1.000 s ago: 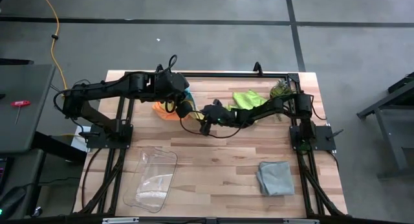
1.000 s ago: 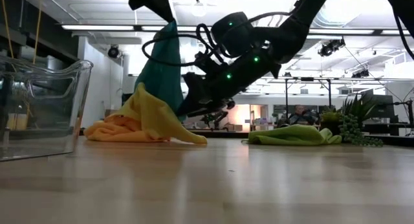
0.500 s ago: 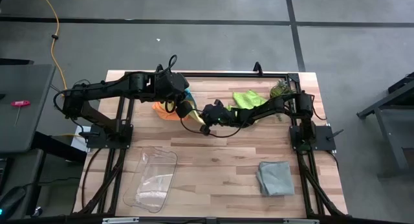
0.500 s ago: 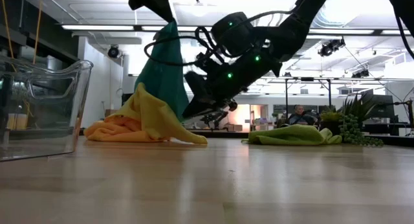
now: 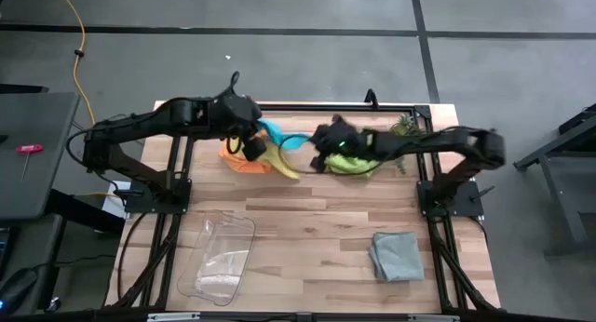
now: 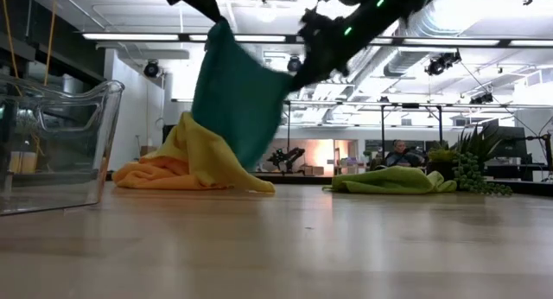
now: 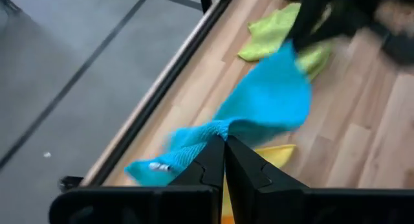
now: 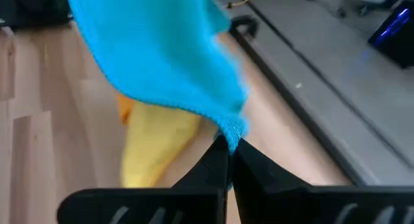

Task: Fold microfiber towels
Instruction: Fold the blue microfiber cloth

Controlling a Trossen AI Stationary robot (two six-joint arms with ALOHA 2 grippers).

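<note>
- My left hand (image 7: 224, 146) pinches one corner of the teal towel (image 6: 235, 92); right hand (image 8: 229, 149) pinches the other.
- Towel hangs above the yellow towel (image 6: 207, 156) and orange towel (image 6: 147, 172).
- I judge: spread taut, clear of the pile, then lower onto the bench (image 5: 317, 238).

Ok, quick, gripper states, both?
Left gripper: shut on the teal towel.
Right gripper: shut on the same teal towel's other corner.

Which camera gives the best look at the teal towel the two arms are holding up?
The low view: the teal towel hangs spread above the yellow towel. The high view shows a thin strip; each wrist view shows one pinched corner.
</note>
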